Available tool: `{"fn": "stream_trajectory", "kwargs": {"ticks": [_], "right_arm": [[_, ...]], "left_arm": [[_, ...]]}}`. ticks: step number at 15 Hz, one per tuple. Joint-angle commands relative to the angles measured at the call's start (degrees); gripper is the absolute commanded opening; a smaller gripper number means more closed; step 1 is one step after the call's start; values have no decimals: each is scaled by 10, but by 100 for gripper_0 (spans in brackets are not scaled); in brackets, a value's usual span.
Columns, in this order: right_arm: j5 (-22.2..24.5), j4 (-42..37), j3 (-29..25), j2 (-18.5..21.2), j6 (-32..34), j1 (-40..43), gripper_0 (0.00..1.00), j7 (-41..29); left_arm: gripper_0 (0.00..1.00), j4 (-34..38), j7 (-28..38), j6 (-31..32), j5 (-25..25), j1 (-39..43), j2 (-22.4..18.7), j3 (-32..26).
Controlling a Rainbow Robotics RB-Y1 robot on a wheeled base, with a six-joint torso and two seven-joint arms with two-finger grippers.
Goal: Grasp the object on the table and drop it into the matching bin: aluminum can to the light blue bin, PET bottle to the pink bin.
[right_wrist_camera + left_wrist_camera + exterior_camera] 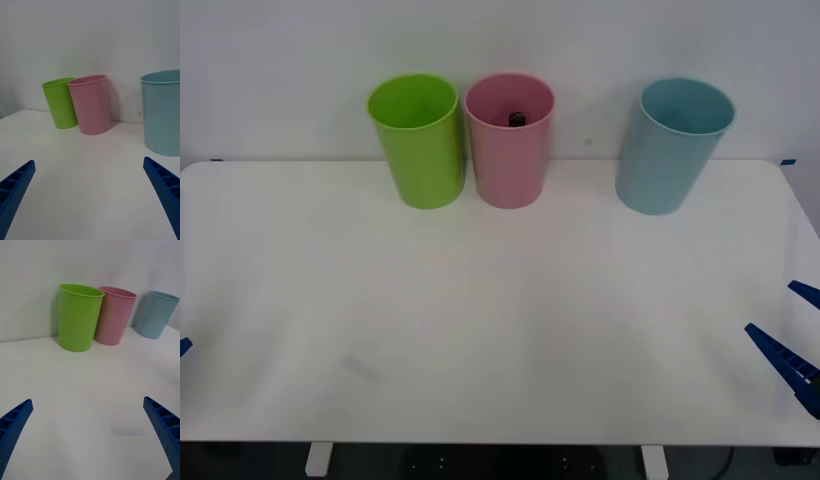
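Inside the tall pink plastic bin (509, 150) the small dark bottle (517, 119) already lies; both pincers, left (90, 427) and right (90, 187), are spread apart and empty, and hover high at the white desk (500, 320) edges.

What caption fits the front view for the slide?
PET bottle lies inside the pink bin, between green bin and light blue bin; both arms back at the table edges.
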State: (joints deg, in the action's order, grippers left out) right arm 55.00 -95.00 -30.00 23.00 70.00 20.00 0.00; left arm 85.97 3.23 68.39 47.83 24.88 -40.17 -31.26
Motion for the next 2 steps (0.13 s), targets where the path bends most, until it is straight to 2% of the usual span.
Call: {"fn": "stream_trajectory", "kwargs": {"ticks": [1,2], "right_arm": [[0,0,0,0,0,0,100,0],[0,0,0,0,0,0,100,0]], "left_arm": [[100,0,1,0,0,0,0,3],[100,0,1,0,0,0,0,3]]}}
